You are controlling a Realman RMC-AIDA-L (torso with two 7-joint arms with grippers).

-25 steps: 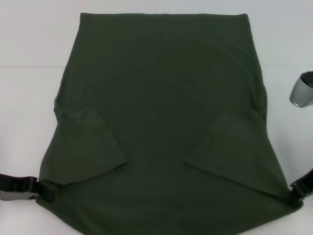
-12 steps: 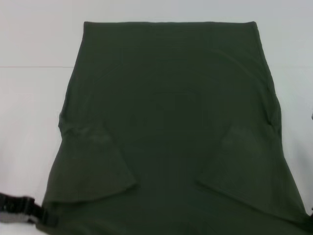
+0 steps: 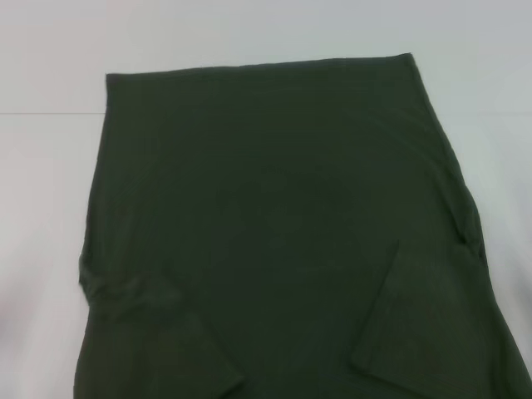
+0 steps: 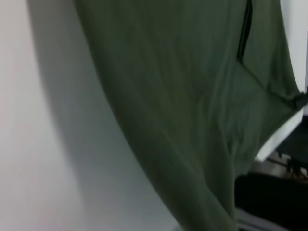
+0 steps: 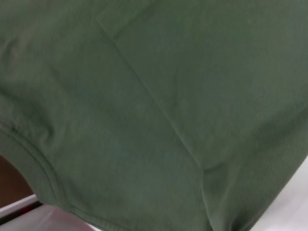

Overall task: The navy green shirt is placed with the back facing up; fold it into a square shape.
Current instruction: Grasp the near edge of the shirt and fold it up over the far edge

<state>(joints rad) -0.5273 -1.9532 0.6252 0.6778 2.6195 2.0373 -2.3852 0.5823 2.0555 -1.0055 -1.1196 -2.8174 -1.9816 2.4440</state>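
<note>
The navy green shirt (image 3: 274,224) fills most of the head view, plain side up, with both sleeves (image 3: 416,316) folded inward. Its far hem lies on the white table (image 3: 50,208), while its near part runs out of the bottom of the picture. In the left wrist view the shirt (image 4: 183,96) hangs taut above the table and casts a shadow. Its far corner is drawn to a small dark tip, my right gripper (image 4: 301,101), which is pinched on the cloth. The right wrist view shows mostly the shirt's fabric (image 5: 154,106) and its seamed edge up close. My left gripper is out of view.
White tabletop (image 3: 490,100) surrounds the shirt on the left, right and far sides. A dark part of the robot's body (image 4: 274,197) shows beyond the hanging cloth in the left wrist view.
The shirt has slid toward me; its far hem sits lower in the head view and skews left. Both grippers, seen earlier at its near corners, have dropped out of the head view.
</note>
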